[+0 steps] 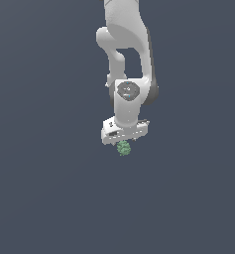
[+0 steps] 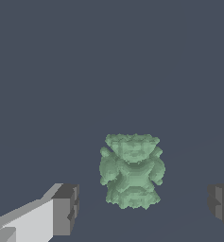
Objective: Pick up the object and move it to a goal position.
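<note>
Between spread claw [image 2: 142, 208] fingers, green lump [image 2: 131, 171], touching neither

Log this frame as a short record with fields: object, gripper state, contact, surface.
object: green lump, bumpy, resting on the floor
gripper: gripper open, fingers on either side of the lump
contact: none visible; gaps show between lump and both fingers in the wrist view
arm position: directly above the lump in the exterior view, lump just below the hand
surface: plain dark grey floor
goal marker: none visible
</note>
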Tool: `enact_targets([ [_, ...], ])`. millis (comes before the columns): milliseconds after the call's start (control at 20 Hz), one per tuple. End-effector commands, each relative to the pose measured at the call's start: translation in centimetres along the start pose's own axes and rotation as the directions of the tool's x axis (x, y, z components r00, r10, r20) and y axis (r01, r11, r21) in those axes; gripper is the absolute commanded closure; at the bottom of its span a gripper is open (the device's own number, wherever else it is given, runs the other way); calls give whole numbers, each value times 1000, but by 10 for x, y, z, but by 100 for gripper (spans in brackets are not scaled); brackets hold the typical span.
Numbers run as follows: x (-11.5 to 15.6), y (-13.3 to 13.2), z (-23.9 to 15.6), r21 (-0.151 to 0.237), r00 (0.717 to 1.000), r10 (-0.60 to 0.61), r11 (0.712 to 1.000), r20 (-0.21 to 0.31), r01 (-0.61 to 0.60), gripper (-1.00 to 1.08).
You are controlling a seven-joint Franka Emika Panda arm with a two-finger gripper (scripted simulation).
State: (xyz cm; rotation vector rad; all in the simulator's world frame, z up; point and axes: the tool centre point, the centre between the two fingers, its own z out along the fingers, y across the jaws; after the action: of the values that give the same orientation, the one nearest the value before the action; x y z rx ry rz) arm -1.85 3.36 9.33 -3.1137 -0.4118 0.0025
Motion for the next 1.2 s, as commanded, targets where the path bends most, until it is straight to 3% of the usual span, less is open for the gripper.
enact_targets([
  [0,0,0,0,0,1000,0,1000,0,0,-92],
  [900,0,0,51,-1,1000,-5,1000,-1,5,-92],
  [950,0,0,51,-1,1000,-5,1000,-1,5,108],
  [1150,0,0,51,-1,1000,-5,1000,-1,5,108],
])
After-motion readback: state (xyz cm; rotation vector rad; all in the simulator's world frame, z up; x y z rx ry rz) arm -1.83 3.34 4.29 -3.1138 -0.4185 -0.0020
